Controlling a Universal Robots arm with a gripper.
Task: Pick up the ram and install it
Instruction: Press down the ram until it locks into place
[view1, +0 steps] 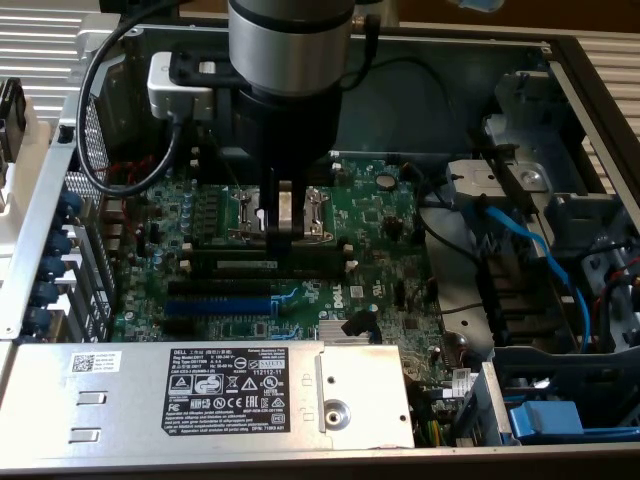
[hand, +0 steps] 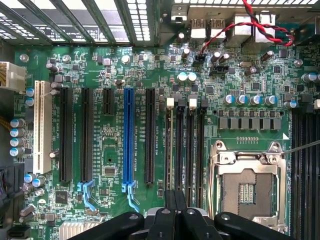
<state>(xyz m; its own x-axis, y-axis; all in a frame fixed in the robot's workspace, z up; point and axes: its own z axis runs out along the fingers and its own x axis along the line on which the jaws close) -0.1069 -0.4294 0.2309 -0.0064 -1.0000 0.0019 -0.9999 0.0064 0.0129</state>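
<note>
Exterior view: my gripper (view1: 283, 238), fingers pressed together, hangs over the motherboard (view1: 380, 220); the ram (view1: 265, 266) lies just beneath its tips, long axis running along the black slots (view1: 218, 287).

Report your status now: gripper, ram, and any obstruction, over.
Gripper shut, tips down on the ram. Ram lies along the memory slots, seating unclear. Black cable hangs beside the arm, off the slots.

The arm (view1: 290, 40) is a broad silver-grey cylinder over a black wrist housing; a white camera block (view1: 180, 88) is clamped beside it, trailing a looping black cable (view1: 100, 120); the pincer (view1: 283, 225) has slim black fingers.
</note>
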